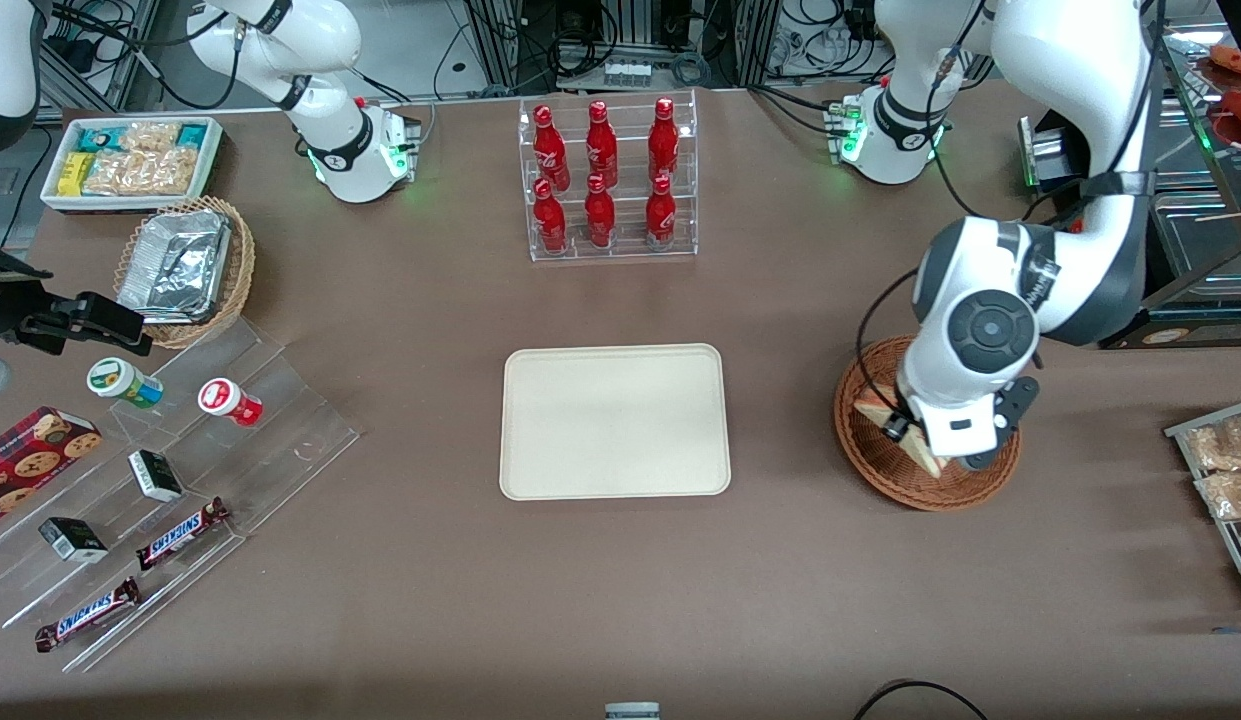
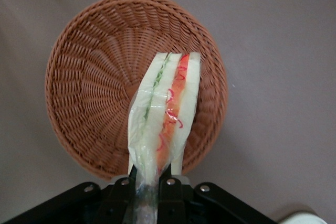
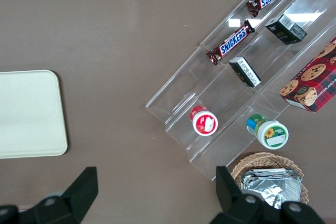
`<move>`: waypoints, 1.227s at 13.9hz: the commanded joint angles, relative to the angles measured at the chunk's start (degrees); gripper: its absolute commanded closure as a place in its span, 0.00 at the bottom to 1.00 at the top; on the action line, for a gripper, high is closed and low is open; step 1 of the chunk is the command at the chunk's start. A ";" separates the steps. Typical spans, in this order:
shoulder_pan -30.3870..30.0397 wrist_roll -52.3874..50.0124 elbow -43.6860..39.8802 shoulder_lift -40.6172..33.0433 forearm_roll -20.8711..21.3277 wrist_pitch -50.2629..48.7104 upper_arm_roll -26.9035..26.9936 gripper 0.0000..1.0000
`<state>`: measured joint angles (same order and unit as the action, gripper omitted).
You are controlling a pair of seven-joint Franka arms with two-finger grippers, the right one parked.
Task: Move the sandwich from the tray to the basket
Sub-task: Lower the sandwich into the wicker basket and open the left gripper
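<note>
Pincer [image 1: 898,428] is gripping a sandwich [image 2: 164,108] by its clear wrapper [image 2: 146,195], white bread slices enclosing a thin green layer and an orange-red filling, both are hovering over a round brown wicker basket [image 2: 94,77] on the tabletop [image 1: 620,600]

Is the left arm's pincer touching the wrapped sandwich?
Touching. The left wrist view shows the left pincer, over the basket, with both fingers closed on the gathered clear wrapper of the sandwich.
</note>
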<state>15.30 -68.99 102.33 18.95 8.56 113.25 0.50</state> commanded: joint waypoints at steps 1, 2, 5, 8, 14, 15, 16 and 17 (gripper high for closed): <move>-3.51 3.15 8.73 -4.18 1.80 6.95 -0.76 1.00; -4.13 4.12 11.63 -4.97 2.59 9.77 -0.76 1.00; -5.72 7.11 16.92 -5.59 2.77 15.75 -0.76 1.00; -6.42 7.64 19.83 -4.46 2.69 19.63 -0.76 1.00; -7.22 7.73 15.99 -3.66 2.51 13.96 -1.02 0.00; -7.13 7.82 13.19 -4.09 2.34 9.66 -1.20 0.00; -6.69 7.73 10.46 -4.19 1.73 6.14 -1.37 0.00; -6.34 7.73 6.86 -4.45 1.63 1.84 -1.99 0.00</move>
<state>8.84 -61.51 115.17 15.58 10.04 122.48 -0.23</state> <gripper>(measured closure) 0.379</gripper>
